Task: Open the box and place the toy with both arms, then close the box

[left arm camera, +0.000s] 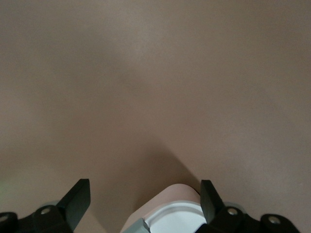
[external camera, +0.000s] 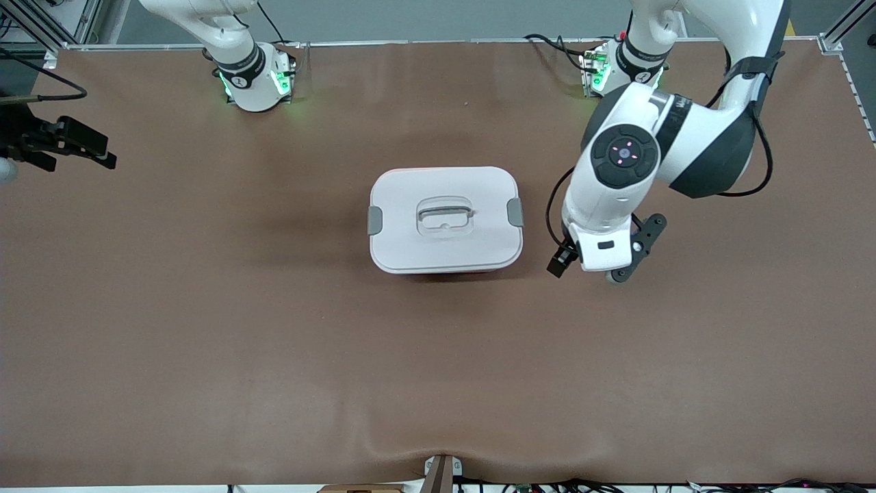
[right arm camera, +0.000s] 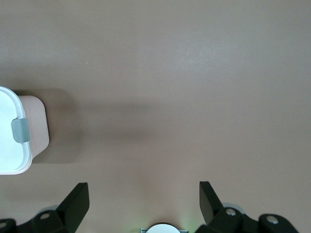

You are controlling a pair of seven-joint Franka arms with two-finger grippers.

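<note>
Plainly, the stretch of table [external camera: 438,383] nearest the front camera carries nothing, and no toy shows on it anywhere.

Farther back, at mid-table, the box [external camera: 472,250] stands with its white lid [external camera: 445,188] seated flat. The lid's handle [external camera: 445,218] lies folded in its recess. A grey clip sits at each short end, one toward the right arm's end [external camera: 375,220] and one toward the left arm's end [external camera: 515,212]. Whether the clips are latched I cannot tell.

The left gripper [left arm camera: 144,196] hangs well above the table just beside the box's end toward the left arm, touching nothing. Its fingers are spread wide with nothing between them, and the left wrist view catches a corner of the lid and a clip at its rim. The right gripper [right arm camera: 143,199] waits well apart from the box, over the table at the right arm's end. Its fingers are likewise spread on nothing.

A shut box with no toy in sight fits two stages. Either the lid is about to be freed and the toy lies outside these views, or the toy is inside and the lid is on again.

If it is the opening, I judge the left gripper well placed for the clip below it. The right would have to come across to the other clip so both ends release together.
</note>
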